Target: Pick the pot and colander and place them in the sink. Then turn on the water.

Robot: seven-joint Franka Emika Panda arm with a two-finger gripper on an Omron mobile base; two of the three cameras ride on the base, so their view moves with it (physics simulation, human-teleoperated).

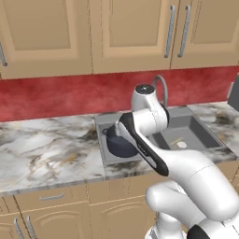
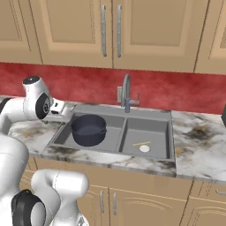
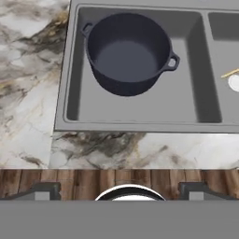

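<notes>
One of the two vessels is already dealt with: the pot [image 3: 127, 55] sits upright in the left basin of the sink [image 3: 140, 109], upper middle of the hand view, its two loop handles clear of the walls. The colander is nowhere I can find.

Going left to right in the hand view: marbled bench [image 3: 28, 93] fills the left side, then the left basin with the pot, then the divider, and at the right edge the second basin with its pale round drain [image 3: 235, 82]. Along the bottom the pincer [image 3: 120, 190] hangs above the front edge of the bench, its two dark tips wide apart and holding nothing.

In the right base view the faucet [image 2: 126, 92] rises behind the divider, centre of frame, and no stream falls from it.

I judge the pot step finished and the colander step in hand. The next move calls for locating the colander, likely off to one side, bringing the open pincer over its rim or a handle, and closing there. Water comes last.
</notes>
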